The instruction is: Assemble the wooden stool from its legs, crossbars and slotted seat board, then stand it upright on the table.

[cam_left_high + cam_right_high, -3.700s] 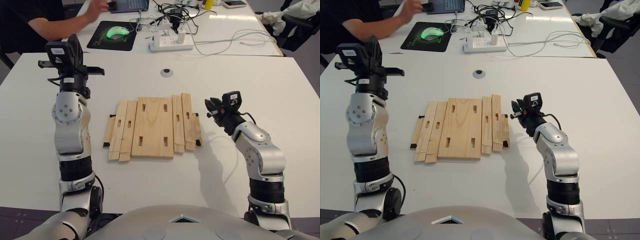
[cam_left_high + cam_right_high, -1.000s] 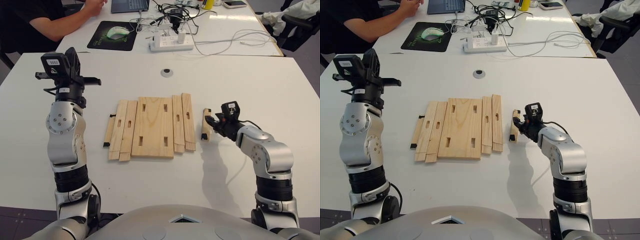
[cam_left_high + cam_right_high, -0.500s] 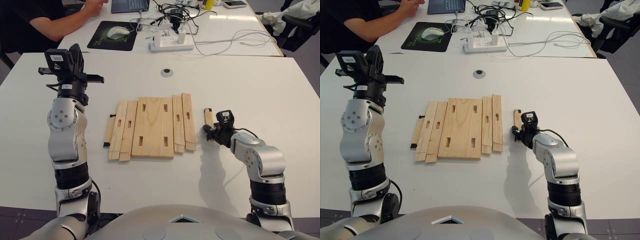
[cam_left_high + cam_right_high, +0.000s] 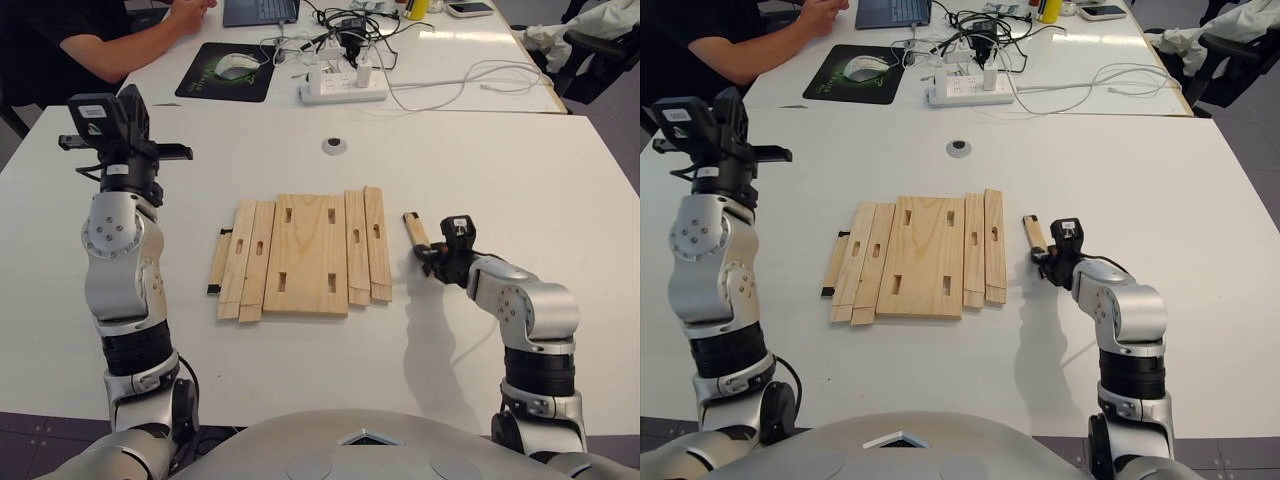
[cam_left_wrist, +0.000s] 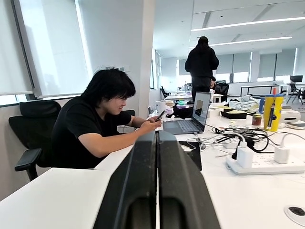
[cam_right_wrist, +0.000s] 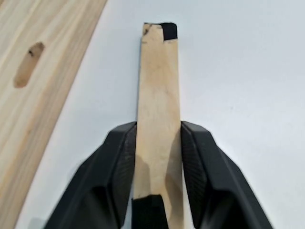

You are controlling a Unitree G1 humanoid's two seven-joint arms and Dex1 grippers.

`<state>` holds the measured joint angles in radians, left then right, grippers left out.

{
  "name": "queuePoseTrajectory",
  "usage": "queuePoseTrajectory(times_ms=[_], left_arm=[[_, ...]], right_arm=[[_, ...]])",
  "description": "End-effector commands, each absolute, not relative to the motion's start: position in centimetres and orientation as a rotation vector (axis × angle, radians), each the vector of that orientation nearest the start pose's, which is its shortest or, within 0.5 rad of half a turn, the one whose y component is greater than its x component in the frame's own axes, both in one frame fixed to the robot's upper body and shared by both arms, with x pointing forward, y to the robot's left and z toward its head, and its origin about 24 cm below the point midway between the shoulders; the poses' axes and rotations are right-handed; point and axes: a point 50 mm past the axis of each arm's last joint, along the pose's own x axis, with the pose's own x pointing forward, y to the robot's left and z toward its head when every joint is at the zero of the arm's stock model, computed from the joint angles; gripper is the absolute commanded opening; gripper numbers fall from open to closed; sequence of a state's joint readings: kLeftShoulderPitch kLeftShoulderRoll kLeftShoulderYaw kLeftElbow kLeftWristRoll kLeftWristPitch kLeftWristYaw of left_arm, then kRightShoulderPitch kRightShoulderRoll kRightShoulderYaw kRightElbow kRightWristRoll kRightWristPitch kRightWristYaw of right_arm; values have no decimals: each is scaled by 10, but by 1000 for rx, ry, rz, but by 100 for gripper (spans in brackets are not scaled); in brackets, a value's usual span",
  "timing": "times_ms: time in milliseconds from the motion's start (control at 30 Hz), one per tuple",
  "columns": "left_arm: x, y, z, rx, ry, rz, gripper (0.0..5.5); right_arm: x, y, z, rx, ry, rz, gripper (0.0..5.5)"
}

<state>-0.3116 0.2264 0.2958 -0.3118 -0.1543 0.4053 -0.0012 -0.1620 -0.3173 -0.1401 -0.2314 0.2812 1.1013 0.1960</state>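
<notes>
The slotted seat board (image 4: 306, 253) lies flat mid-table. Leg planks lie against its left side (image 4: 245, 258) and right side (image 4: 365, 245), and a thin black-tipped crossbar (image 4: 218, 262) rests at the far left. Right of the pile, another crossbar (image 4: 414, 229) lies on the table with my right gripper (image 4: 432, 255) shut on its near end. In the right wrist view both fingers (image 6: 119, 162) press against that crossbar (image 6: 159, 95). My left gripper (image 5: 157, 136) is held high above the table's left side, shut with nothing in it.
A round grommet (image 4: 333, 146) sits behind the boards. On the far table are a power strip (image 4: 343, 85), cables and a mouse pad (image 4: 225, 70), with a person seated there. Bare tabletop (image 4: 560, 190) lies to the right and in front.
The crossbar that lay against the right leg planks has been pulled off to the right by my right gripper and now angles away from them. My left arm shifted slightly left.
</notes>
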Motion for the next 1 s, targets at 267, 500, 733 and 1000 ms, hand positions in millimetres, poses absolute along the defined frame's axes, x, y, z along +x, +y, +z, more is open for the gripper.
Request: queuePoseTrajectory(times_ms=[267,500,733,1000], left_arm=[[288,205,180,-311,-157,-218,62],[292,169,194,-527,-92,-486,165],[297,146,199,-691,19,-661,266],[293,124,200,-656,130,-793,271]], right_arm=[[299,-161,150,114,18,499,133],[293,-121,146,64,-91,717,133],[287,-105,138,106,-182,755,133],[280,-94,124,125,-184,781,133]])
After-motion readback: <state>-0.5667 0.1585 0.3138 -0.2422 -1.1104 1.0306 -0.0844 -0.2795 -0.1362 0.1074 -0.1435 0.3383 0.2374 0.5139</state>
